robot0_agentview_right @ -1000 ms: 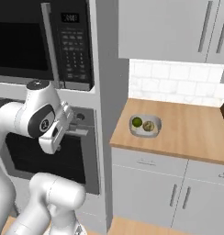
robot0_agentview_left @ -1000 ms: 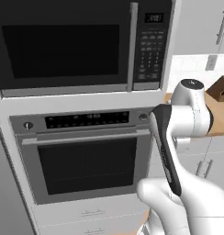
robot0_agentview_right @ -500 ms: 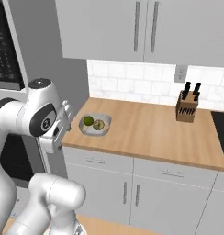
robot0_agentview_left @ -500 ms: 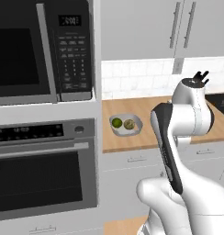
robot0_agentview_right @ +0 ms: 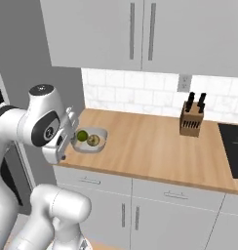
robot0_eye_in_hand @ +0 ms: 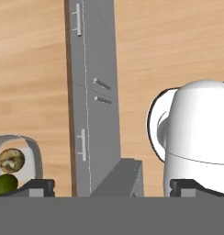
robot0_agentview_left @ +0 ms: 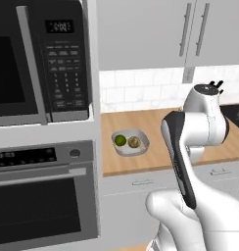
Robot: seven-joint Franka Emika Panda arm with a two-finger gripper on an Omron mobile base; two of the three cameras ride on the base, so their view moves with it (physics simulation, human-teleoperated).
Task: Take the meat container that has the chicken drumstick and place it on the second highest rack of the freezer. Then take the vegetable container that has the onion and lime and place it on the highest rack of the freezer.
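Bowl: the grey bowl (robot0_agentview_left: 131, 144) stands on the wooden table (robot0_agentview_right: 150, 146), near its left end. In the hand view it (robot0_eye_in_hand: 35, 153) lies at the lower left, just beside the left fingertip.
Lime: the green lime (robot0_agentview_left: 120, 140) sits inside the bowl, touching or almost touching the onion.
Onion: the tan onion (robot0_agentview_left: 134, 142) sits inside the bowl, on the side away from the microwave (robot0_agentview_left: 40, 59).
End effector: the end effector (robot0_eye_in_hand: 113, 187) has its fingers apart as wide as they go, and nothing is between them. It points down, toward the cabinet fronts (robot0_eye_in_hand: 91, 92) and the floor, not yet at the bowl.
Step in hand: I judge that the robot is coming near the bowl and no grasp has begun.
How to do it well: turn the hand toward the bowl first, then come down over one wall of it, one finger inside and one outside. Keep the inside finger away from the lime and onion, because they roll easily.
Risk: the bowl stands close to the table edge, so a push could slide it off.
Not seen: the drumstick container and the freezer.
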